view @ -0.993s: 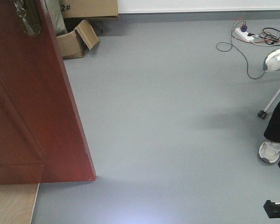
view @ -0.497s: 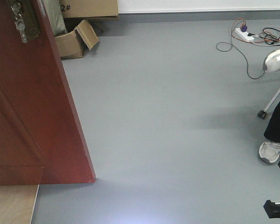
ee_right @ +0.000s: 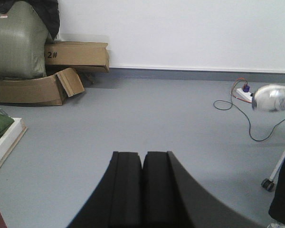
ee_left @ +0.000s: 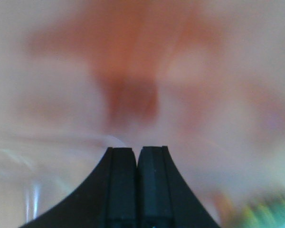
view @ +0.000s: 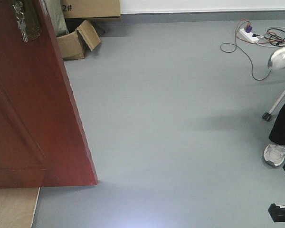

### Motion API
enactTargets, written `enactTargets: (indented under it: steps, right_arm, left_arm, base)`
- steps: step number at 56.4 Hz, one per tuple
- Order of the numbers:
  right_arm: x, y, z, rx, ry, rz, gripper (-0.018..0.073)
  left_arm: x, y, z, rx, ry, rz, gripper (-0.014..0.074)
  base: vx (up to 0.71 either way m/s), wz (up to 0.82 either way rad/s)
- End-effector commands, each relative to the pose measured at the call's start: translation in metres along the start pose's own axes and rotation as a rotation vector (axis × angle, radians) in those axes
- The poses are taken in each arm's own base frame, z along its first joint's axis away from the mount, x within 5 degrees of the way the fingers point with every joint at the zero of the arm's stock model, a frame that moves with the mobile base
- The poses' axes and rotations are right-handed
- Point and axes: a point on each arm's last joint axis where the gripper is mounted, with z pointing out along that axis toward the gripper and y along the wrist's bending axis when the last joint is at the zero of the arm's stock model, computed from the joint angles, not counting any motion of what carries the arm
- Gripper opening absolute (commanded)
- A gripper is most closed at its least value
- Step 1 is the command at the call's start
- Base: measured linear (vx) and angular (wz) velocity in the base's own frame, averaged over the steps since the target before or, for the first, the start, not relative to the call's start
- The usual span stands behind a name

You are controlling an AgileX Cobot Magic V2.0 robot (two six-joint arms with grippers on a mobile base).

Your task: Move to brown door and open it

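The brown door (view: 33,118) fills the left of the front view, glossy reddish-brown with a recessed panel. It stands ajar, its free edge slanting down to the grey floor. Brass lock hardware (view: 31,23) with hanging keys (view: 21,24) sits at its top left. My left gripper (ee_left: 137,150) is shut with nothing between its fingers, and a blurred reddish surface lies very close in front of it. My right gripper (ee_right: 142,154) is shut and empty, facing the open grey floor (ee_right: 147,114). Neither gripper shows in the front view.
Cardboard boxes (view: 78,40) and a green sack (ee_right: 16,42) stand by the far wall. A power strip with cables (view: 249,34) lies at the back right. A person's leg and shoe (view: 275,154) and a chair caster (view: 266,116) are at the right. Pale plywood (view: 12,206) lies under the door.
The door's upper edge and lock have shifted slightly left in the front view, and the keys have swung. The person's raised shoe at the right has moved and blurred.
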Motion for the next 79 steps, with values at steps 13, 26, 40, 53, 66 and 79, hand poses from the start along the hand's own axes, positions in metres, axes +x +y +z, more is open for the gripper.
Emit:
enactTargets:
  steps: [13,26,40,53,66,79]
  right_arm:
    - [-0.007,0.000,-0.001,0.005,-0.092,-0.013,0.0000]
    - [-0.007,0.000,-0.001,0.005,-0.092,-0.013,0.0000]
    - [-0.007,0.000,-0.001,0.005,-0.092,-0.013,0.0000]
    - [-0.007,0.000,-0.001,0.005,-0.092,-0.013,0.0000]
    - [-0.007,0.000,-0.001,0.005,-0.092,-0.013,0.0000]
    - [-0.007,0.000,-0.001,0.005,-0.091,-0.012,0.0000]
  left_arm:
    - [0.008,-0.048,-0.069,-0.093,-0.392,0.120,-0.0003]
    - [0.108,-0.044,-0.104,-0.141,-0.480,0.171,-0.0003]
    - [0.210,-0.036,-0.150,-0.110,-0.428,0.057,-0.0003]
    - [0.288,-0.029,-0.190,-0.085,-0.470,-0.010,-0.0003]
    - [0.366,-0.015,-0.193,-0.085,-0.483,0.015,-0.0003]
    - [0.382,-0.012,-0.191,-0.106,-0.335,0.000,-0.0003]
  base:
    - [0.00,0.00]
    - [0.00,0.00]
    - [0.00,0.00]
    - [0.00,0.00]
    - [0.00,0.00]
    - [0.00,0.00]
